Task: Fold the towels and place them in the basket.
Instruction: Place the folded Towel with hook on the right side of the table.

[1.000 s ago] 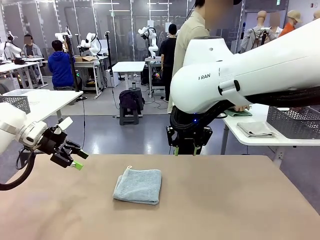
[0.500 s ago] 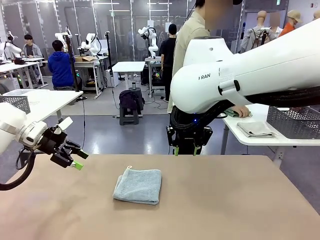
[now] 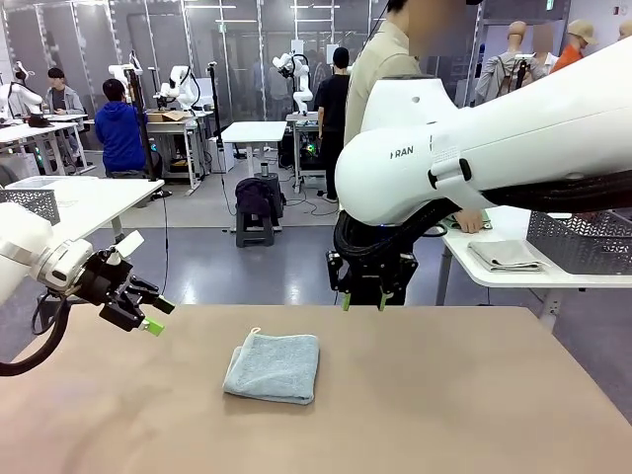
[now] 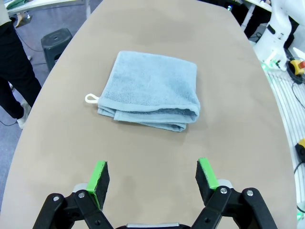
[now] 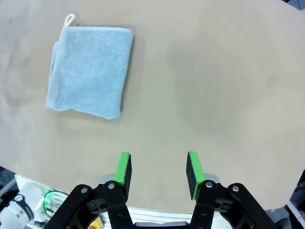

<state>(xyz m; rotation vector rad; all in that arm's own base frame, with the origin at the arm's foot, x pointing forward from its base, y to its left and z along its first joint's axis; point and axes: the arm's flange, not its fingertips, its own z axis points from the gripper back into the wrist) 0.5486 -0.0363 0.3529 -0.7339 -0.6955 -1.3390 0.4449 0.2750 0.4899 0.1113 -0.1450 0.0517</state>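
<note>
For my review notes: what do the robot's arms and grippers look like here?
Both arms are glossy white with rounded casings. The right arm carries dark lettering of which "RAN" is readable, and a black cable loops below the left arm. The left gripper and right gripper are black linkage frames with bright green pads.

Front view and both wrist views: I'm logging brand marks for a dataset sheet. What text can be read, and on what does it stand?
"FRAN": dark letters on the big joint housing of the white right arm, front view. The rest of the word curves out of sight.
No text: the pale grey-blue folded terry towel and its white corner loop carry no print.
Unreadable: any print in the room behind is too small.
</note>
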